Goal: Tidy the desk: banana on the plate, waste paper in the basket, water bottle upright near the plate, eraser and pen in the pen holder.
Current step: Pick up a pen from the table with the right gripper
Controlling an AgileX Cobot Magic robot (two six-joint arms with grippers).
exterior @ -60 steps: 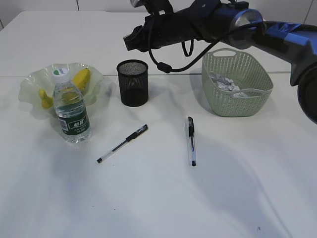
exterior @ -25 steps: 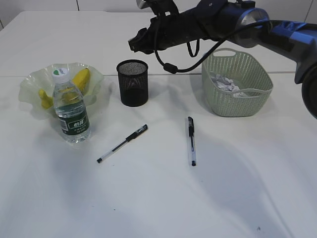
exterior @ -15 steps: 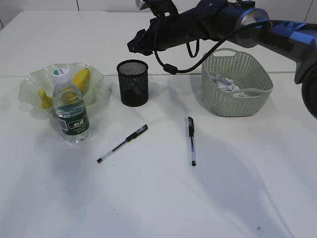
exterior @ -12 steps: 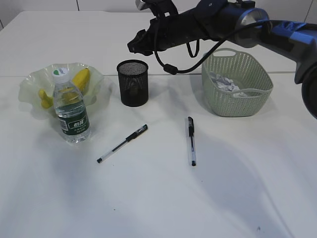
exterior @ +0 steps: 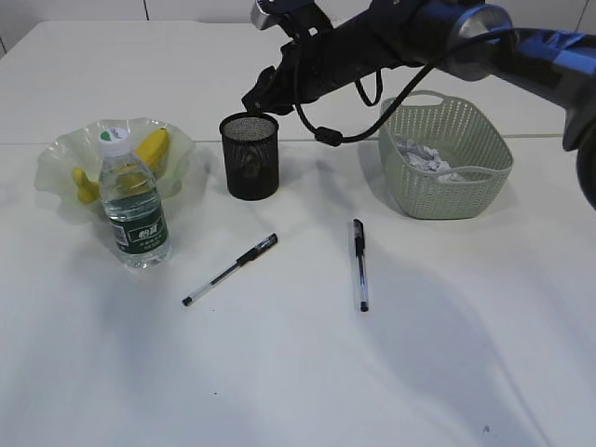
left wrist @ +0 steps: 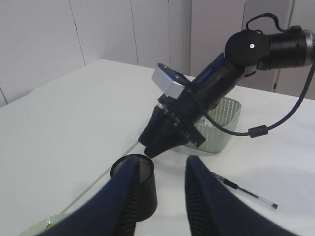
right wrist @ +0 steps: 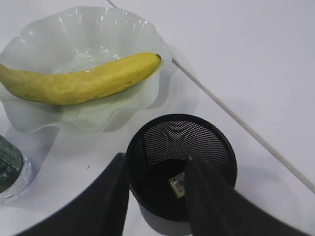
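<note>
Right wrist view shows the eraser (right wrist: 177, 184) now lying at the bottom of the pen holder (right wrist: 181, 173), with the right gripper (right wrist: 156, 194) above it, fingers parted and empty. A second ago they stood narrower, so the drop looks done. Both pens (exterior: 229, 269) (exterior: 359, 264) remain on the table. The left gripper (left wrist: 158, 196) hangs partly open, empty.

No readable text; only illegible print on the water bottle's (exterior: 134, 209) green label.
</note>
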